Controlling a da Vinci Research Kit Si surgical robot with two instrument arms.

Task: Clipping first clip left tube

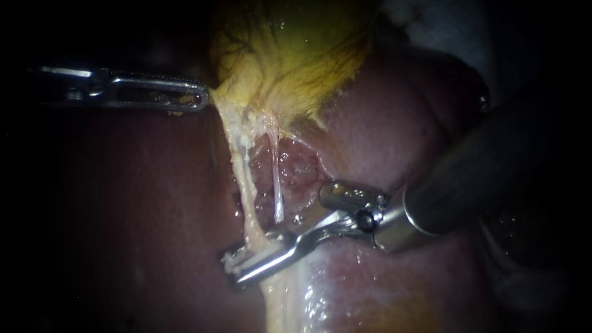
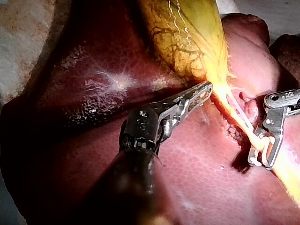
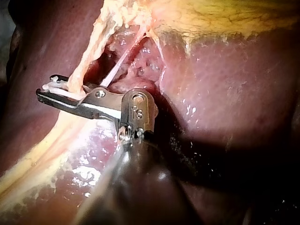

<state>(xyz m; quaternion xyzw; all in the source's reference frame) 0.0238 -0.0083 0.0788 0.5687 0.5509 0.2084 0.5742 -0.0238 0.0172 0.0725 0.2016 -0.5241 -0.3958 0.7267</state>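
The yellow-green gallbladder [image 1: 296, 43] [image 2: 187, 33] lies on the liver [image 1: 394, 123]. From its neck a thick pale band, the left tube [image 1: 237, 160] [image 3: 91, 51], runs down. A thin white strand, the right tube [image 1: 275, 185] [image 3: 119, 65], hangs beside it. My left instrument [image 1: 200, 98] [image 2: 206, 88] is shut on the gallbladder's edge at the neck and holds it taut. My right instrument [image 1: 233, 266] [image 3: 47, 87] [image 2: 260, 159] straddles the lower left tube, one jaw on each side, both touching it. A white clip [image 1: 229, 262] [image 3: 47, 86] sits between the jaws.
Raw, bubbly red tissue [image 1: 293, 166] lies open between the two tubes. Wet, shiny liver [image 1: 345, 290] surrounds the right instrument's shaft [image 1: 481, 166]. Dark liver surface [image 2: 93, 93] lies beside the left instrument's shaft.
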